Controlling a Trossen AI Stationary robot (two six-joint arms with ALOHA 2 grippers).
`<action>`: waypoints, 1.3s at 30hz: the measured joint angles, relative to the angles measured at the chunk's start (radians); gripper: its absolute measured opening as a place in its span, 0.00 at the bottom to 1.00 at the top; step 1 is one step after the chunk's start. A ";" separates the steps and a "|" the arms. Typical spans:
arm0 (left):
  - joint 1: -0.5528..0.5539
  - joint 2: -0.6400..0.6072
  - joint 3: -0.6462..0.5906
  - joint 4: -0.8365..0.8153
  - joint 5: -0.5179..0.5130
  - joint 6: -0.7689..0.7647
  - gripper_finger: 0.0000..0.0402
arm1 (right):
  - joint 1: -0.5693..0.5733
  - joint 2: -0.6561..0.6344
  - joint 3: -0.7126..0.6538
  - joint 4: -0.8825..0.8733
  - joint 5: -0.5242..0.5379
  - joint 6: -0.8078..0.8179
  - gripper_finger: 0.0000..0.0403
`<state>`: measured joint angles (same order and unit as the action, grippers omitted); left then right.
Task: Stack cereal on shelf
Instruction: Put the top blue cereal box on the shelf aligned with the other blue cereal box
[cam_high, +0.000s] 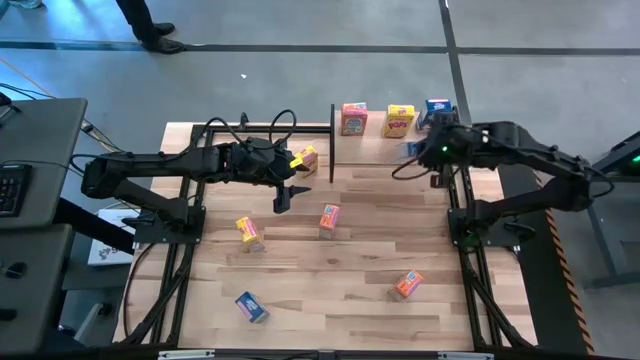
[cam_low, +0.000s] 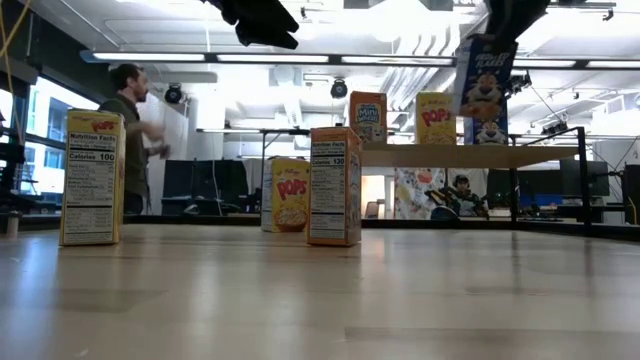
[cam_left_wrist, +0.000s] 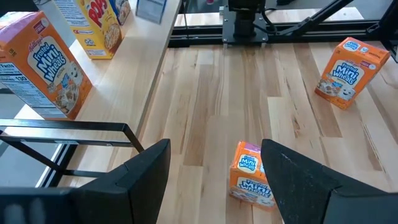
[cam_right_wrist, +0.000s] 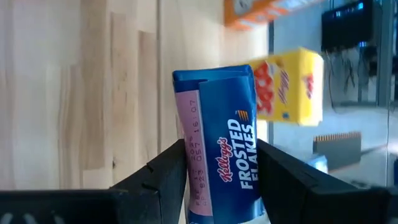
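The shelf (cam_high: 375, 131) stands at the table's far edge with an orange cereal box (cam_high: 353, 118), a yellow one (cam_high: 400, 121) and a blue one (cam_high: 437, 108) upright on it. My right gripper (cam_high: 422, 150) is at the shelf's right end, shut on another blue cereal box (cam_right_wrist: 224, 143), which the low view shows above the board (cam_low: 487, 75). My left gripper (cam_high: 284, 197) hangs open above the table's middle, over an orange box (cam_left_wrist: 252, 175) that stands on the table. My right gripper pinches the blue box between its two fingers, one on each of two opposite sides, at the box's end nearest the wrist (cam_right_wrist: 217, 186). The fingers slant down and lie along the box. The box is lifted clear, tilted, above the shelf board.
Loose boxes on the table: yellow (cam_high: 248, 231), orange (cam_high: 329, 217), orange (cam_high: 408, 284), blue (cam_high: 251, 306), and a yellow one (cam_high: 305, 158) beside my left arm. Black frame rails run along both table sides. A person (cam_low: 128, 130) stands in the room behind.
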<state>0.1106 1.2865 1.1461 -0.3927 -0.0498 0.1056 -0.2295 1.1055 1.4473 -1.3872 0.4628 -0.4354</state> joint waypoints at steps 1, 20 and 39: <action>0.000 0.000 0.000 0.000 0.000 0.000 0.60 | -0.011 0.001 0.021 -0.023 -0.001 0.010 0.41; 0.000 0.000 0.000 0.000 0.000 0.001 0.60 | -0.277 0.002 0.218 -0.160 -0.206 -0.037 0.41; 0.000 0.000 0.000 0.000 0.000 0.001 0.60 | -0.442 0.003 -0.009 -0.016 -0.291 -0.246 0.41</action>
<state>0.1108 1.2865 1.1461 -0.3923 -0.0496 0.1068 -0.6717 1.1080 1.4380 -1.4028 0.1719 -0.6817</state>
